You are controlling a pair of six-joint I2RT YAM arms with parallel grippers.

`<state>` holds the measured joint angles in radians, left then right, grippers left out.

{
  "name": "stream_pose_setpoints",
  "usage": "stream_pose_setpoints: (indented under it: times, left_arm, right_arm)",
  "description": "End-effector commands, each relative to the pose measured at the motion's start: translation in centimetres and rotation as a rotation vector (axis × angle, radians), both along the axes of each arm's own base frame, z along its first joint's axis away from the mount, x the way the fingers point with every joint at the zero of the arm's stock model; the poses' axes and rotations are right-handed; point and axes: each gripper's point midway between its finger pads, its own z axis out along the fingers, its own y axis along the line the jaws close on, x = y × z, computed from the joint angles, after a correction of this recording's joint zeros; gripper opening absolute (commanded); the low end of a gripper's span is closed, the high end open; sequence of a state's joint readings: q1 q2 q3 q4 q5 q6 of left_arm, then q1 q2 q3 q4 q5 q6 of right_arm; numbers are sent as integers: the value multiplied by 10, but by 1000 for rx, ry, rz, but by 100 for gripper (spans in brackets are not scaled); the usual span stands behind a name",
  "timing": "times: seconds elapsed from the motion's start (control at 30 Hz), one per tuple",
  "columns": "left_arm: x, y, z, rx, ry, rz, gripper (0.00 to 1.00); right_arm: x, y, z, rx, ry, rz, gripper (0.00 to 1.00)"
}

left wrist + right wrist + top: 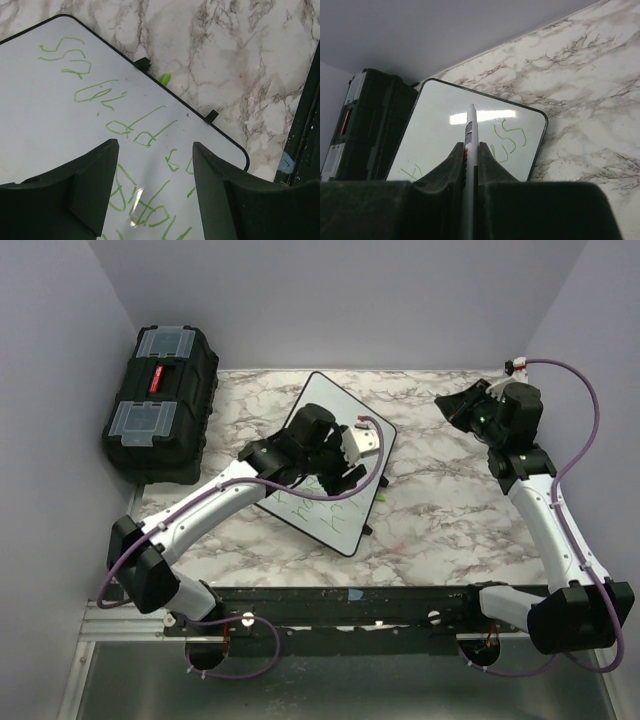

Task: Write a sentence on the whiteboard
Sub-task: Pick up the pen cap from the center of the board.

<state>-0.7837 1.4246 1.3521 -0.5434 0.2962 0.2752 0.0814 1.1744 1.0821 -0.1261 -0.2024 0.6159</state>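
- Over the whiteboard point(330, 522), the left claw point(155, 146) hovers, jaws apart and empty.
- Right of the whiteboard, the right claw point(471, 152) clamps the pen point(471, 120), tip aimed toward it.

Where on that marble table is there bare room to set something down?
The widest bare marble lies between the whiteboard and the right arm. A narrower strip runs between the whiteboard's near corner and the black rail. It is crowded on the left, where the left arm reaches over the whiteboard beside the toolbox.

The left gripper point(155, 150) hangs jaws apart, arm stretched forward; the right gripper point(471, 149), raised, clamps a pen point(471, 119).
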Motion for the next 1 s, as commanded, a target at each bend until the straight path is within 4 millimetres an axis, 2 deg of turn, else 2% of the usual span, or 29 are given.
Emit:
stream_pose_setpoints:
  times: [0.0, 0.1, 0.33, 0.57, 0.77, 0.97]
  left_arm:
    - [-8, -36, -22, 39, -63, -236, 61]
    - [-2, -55, -37, 71, -48, -284, 56]
    - [13, -82, -84, 208, 6, -353, 51]
    - [15, -97, -118, 297, 12, -420, 48]
    - [19, -99, -153, 404, 10, -453, 48]
    - [24, -100, -173, 472, 47, -436, 47]
  right_arm:
    - [1, -14, 13, -49, -2, -72, 1]
    - [2, -16, 26, -56, -23, -83, 1]
    - [-1, -15, 47, -52, -68, -76, 1]
    - [-5, -12, 43, -43, -72, -56, 1]
    - [-5, -13, 38, -44, -70, -58, 1]
    - [-6, -12, 36, -47, -76, -57, 1]
